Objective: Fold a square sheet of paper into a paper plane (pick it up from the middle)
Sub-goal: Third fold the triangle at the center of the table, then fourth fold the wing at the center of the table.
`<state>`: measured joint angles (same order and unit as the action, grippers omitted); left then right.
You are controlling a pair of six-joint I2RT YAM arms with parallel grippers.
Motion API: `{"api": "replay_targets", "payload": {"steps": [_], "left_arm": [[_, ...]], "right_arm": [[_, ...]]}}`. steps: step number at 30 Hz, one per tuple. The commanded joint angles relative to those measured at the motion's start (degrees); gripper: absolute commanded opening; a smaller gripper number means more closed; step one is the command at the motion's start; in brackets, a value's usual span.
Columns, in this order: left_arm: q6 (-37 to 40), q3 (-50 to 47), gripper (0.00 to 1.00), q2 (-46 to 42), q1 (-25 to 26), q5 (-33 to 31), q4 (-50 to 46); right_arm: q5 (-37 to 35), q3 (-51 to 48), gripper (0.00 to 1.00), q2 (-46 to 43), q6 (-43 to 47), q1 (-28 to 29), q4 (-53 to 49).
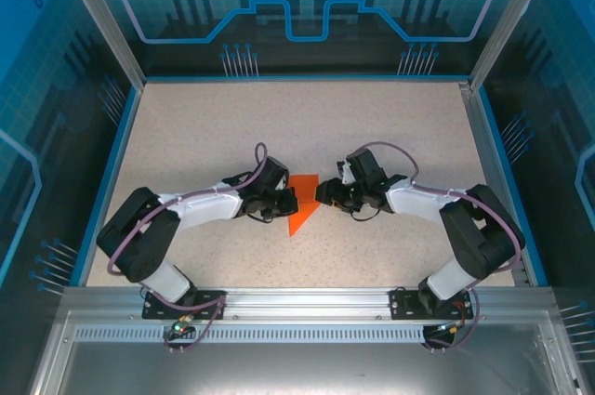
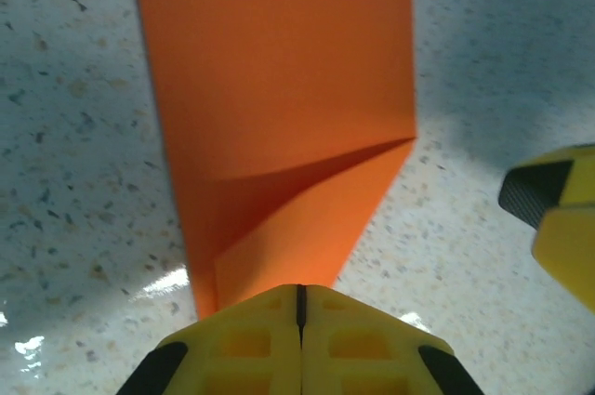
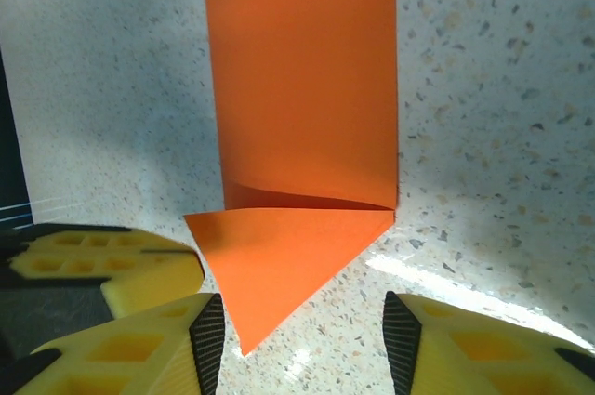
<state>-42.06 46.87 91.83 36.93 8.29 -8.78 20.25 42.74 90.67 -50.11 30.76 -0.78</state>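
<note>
Paper (image 1: 302, 202), bright orange and folded to a rectangle with a triangular point at one end, lies on the speckled surface (image 1: 390, 135) in the top view. Its wide end is away from the arm bases and its point is toward them. The left fingers (image 1: 279, 202) sit at the paper's left edge. The right fingers (image 1: 327, 192) sit just off its right edge, near the wide end. From this height I cannot tell how either pair stands.

In the left wrist view the paper (image 2: 279, 88) runs up from the left fingers (image 2: 260, 339) to the top of the frame. A crease crosses it on a slant, and below it a narrower flap tapers down to the fingertips. The left fingers are pressed together, with only a thin dark seam between them. The paper's near end meets their tips, but I cannot tell whether any paper is caught in the seam. One right finger (image 2: 567, 228), yellow with a black pad, shows to the right of the paper and apart from it, above the surface (image 2: 74, 181).

In the right wrist view the paper (image 3: 302, 107) has a tall panel that bows a little and casts a shadow on the surface (image 3: 493, 135). Under a crease, a triangular flap points down. The right fingers (image 3: 139, 353) are spread, one on each side of that point, and neither touches the paper. The left fingers (image 3: 112, 269) lie just left of the flap.
</note>
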Motion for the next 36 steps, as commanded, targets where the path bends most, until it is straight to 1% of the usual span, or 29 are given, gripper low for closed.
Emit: {"api": "replay_targets", "payload": {"steps": [1, 5, 12, 19, 28, 31, 36], "left_arm": [[-0.8, 3.1, 0.02, 2.6, 0.2, -3.6, -3.4], [-1.5, 4.0, 0.01, 4.7, 0.2, -5.9, -5.5], [-3.2, 3.3, 0.00, 5.8, 0.2, -7.9, -6.8], [-3.9, 2.2, 0.00, 5.8, 0.2, -7.7, -6.5], [-3.7, 2.0, 0.00, 5.9, 0.2, -7.3, -6.3], [-3.7, 2.0, 0.00, 5.8, 0.2, -7.1, -6.4], [-3.6, 1.8, 0.00, 5.1, 0.2, -6.9, -6.6]], "right_arm": [[2.1, 0.3, 0.51, 2.0, -1.1, 1.0, 0.8], [2.5, 1.0, 0.50, 3.5, -1.8, 1.4, 1.0], [2.8, 2.9, 0.49, 6.1, -2.4, 1.9, 0.3], [2.8, 4.4, 0.47, 7.6, -2.5, 2.3, -0.2], [3.8, 6.3, 0.42, 9.8, -2.5, 2.8, -0.5], [4.5, 6.8, 0.38, 10.7, -2.6, 3.0, 0.0], [5.8, 7.0, 0.27, 11.8, -3.2, 3.2, 1.3]]}}
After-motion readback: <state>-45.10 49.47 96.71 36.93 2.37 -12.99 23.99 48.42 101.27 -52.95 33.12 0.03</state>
